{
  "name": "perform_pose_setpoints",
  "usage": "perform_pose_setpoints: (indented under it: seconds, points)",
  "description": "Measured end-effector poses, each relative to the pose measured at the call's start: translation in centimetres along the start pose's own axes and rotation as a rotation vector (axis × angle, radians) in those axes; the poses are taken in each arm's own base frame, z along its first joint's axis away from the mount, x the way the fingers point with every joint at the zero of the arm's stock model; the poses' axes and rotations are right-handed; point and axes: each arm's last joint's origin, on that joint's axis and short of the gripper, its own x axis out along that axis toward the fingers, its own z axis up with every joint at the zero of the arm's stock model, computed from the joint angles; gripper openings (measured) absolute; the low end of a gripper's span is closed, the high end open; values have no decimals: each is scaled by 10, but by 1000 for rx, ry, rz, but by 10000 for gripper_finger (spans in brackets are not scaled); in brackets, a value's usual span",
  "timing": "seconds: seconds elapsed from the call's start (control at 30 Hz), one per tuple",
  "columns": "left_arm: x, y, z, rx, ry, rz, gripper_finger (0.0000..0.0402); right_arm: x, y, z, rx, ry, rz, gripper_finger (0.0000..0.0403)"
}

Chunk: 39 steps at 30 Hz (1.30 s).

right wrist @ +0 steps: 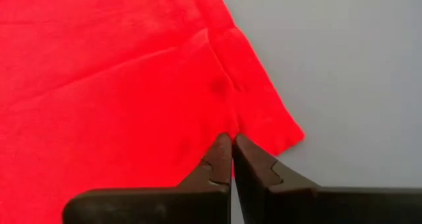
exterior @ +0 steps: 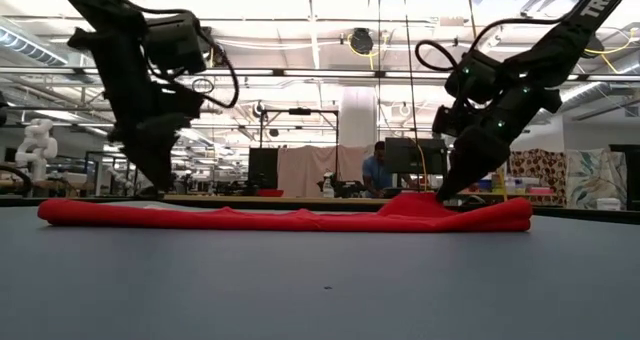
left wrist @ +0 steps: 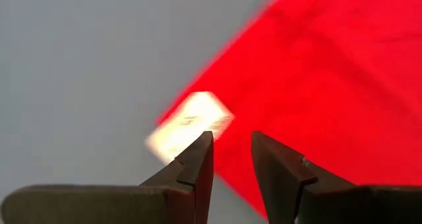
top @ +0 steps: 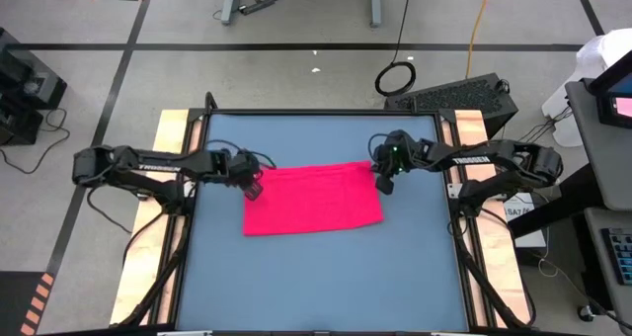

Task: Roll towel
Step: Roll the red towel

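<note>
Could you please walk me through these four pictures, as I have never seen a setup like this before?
Two dark robot arms work at a blue table. One camera looks down from above, one looks level across the tabletop, and one sits on each wrist. A bright pinkish-red rectangular towel lies flat. The right gripper has shut on the towel's far right corner, bunching the cloth. The left gripper stands slightly open above the opposite corner, beside the small white tag, holding nothing.
</note>
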Motion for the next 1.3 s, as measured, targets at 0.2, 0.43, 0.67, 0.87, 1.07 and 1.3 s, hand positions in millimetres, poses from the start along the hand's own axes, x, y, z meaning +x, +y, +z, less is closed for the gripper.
perform_pose_setpoints:
  seconds: [0.2, 0.43, 0.67, 0.87, 1.07, 1.3]
  points:
    - [3, 13, 9, -26, 49, -156, 109, 1, 7, 1, -24, -1, 19, 0]
    - [7, 20, 5, -146, 118, -112, 109, 2, 15, 2, -49, 0, 42, 0]
    - [6, 21, 4, -178, 119, -85, 109, -10, 26, 7, -83, -42, 69, 0]
    - [7, 22, 2, -181, 124, -70, 109, -28, 29, 14, -94, -109, 63, 0]
    - [9, 20, 7, -116, 55, -72, 109, -45, 30, 20, -106, -193, 58, 0]
    - [-2, -4, 45, 48, -383, -291, 109, -56, 36, 25, -131, -264, 69, 0]
